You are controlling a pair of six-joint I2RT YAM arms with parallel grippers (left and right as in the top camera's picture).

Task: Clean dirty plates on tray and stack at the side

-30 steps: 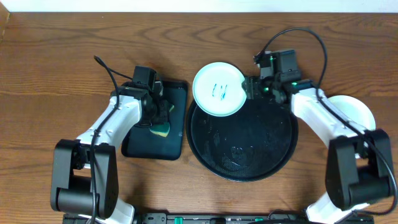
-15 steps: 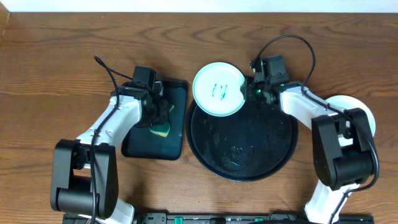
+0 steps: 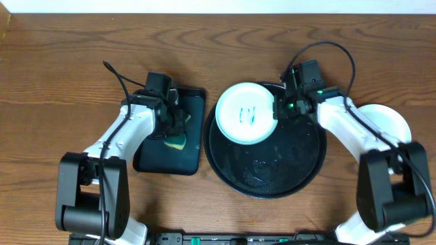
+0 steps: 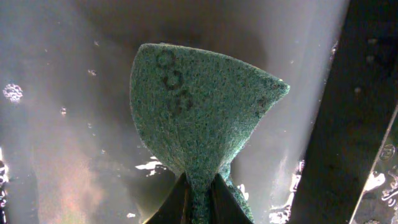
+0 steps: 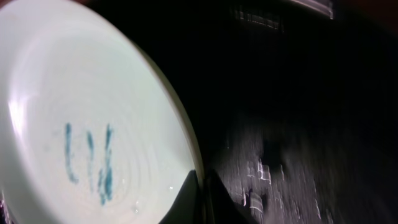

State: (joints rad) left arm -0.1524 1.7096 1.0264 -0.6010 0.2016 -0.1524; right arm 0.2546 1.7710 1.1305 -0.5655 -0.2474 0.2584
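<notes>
A pale mint plate [image 3: 246, 113] with blue-green scribbles sits over the far left part of the round black tray [image 3: 272, 167]. My right gripper [image 3: 278, 107] is shut on the plate's right rim. In the right wrist view the two fingers pinch that rim [image 5: 202, 180], with the plate [image 5: 81, 124] on the left and the wet tray [image 5: 298, 124] on the right. My left gripper [image 3: 174, 124] is shut on a sponge [image 3: 178, 141] over the small rectangular tray. The left wrist view shows the sponge's green face [image 4: 199, 106] fanning out from the shut gripper [image 4: 200, 190].
The rectangular black tray [image 3: 194, 153] lies left of the round tray, its floor wet [image 4: 62, 124]. Another pale plate [image 3: 394, 124] rests on the wood tabletop at the right, partly under my right arm. Cables arc above both arms.
My right gripper has shut on the plate's rim. The plate has shifted right and toward the front, further over the round tray. The left arm and sponge have not moved.
</notes>
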